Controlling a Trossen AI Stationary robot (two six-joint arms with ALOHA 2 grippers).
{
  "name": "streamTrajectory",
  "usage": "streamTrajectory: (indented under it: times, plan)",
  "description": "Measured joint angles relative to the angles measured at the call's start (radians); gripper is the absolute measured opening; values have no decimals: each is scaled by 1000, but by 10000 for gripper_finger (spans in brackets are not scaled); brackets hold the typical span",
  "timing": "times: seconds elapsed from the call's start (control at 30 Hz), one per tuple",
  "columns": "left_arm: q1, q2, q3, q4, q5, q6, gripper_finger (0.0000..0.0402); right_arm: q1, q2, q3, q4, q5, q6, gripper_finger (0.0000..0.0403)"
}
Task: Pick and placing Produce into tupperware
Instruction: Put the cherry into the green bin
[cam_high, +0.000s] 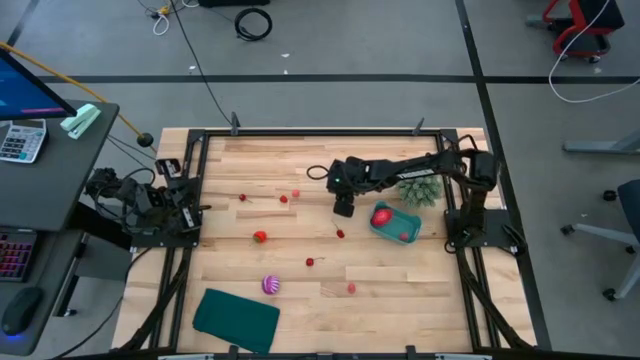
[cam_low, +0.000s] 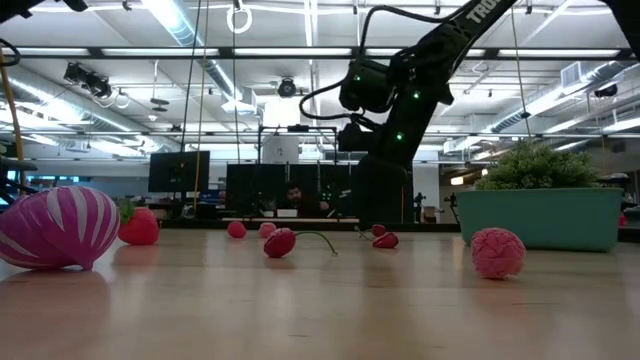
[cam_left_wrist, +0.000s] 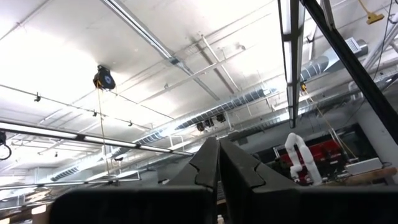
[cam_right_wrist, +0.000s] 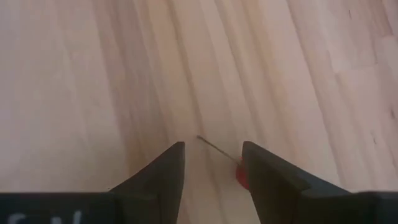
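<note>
Closest to the low camera, the purple-and-pink striped ball (cam_low: 55, 227) lies on the worktop (cam_low: 320, 310), with a pink-red fruit (cam_low: 497, 252) on the other side and small red pieces (cam_low: 279, 242) further back; the teal tupperware (cam_low: 540, 217) stands behind, in front of the green bushy clump (cam_low: 540, 165). From above, the right tool (cam_high: 344, 207) hangs over the middle of the worktop, just beside the tupperware (cam_high: 394, 232), which holds 2 red fruits (cam_high: 381, 216). Small red pieces (cam_high: 339, 234) are spread over the wood, the striped ball (cam_high: 270, 285) lies near the dark teal sheet (cam_high: 236, 319), and the left arm (cam_high: 150, 205) waits at the left edge. On the right wrist camera, the fingers (cam_right_wrist: 165, 174) are apart, holding nothing, over a red piece with a thin stem (cam_right_wrist: 240, 172). On the left wrist camera, the left tool (cam_left_wrist: 219, 165) points to the ceiling, fingers pressed together.
</note>
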Motion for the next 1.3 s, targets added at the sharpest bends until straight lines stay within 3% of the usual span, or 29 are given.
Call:
streamTrajectory:
  times: [0.5,0.87,1.17,1.3]
  plan:
    - [0,0,0,3,0,2,21,-13,45,0,8,18,-21,165]
    - [0,0,0,6,0,2,10,-38,66,2,6,-3,-24,95]
    - [0,0,0,7,0,2,22,-46,65,-1,60,29,-17,10]
    - [0,0,0,7,0,3,24,-48,65,-1,80,59,4,9]
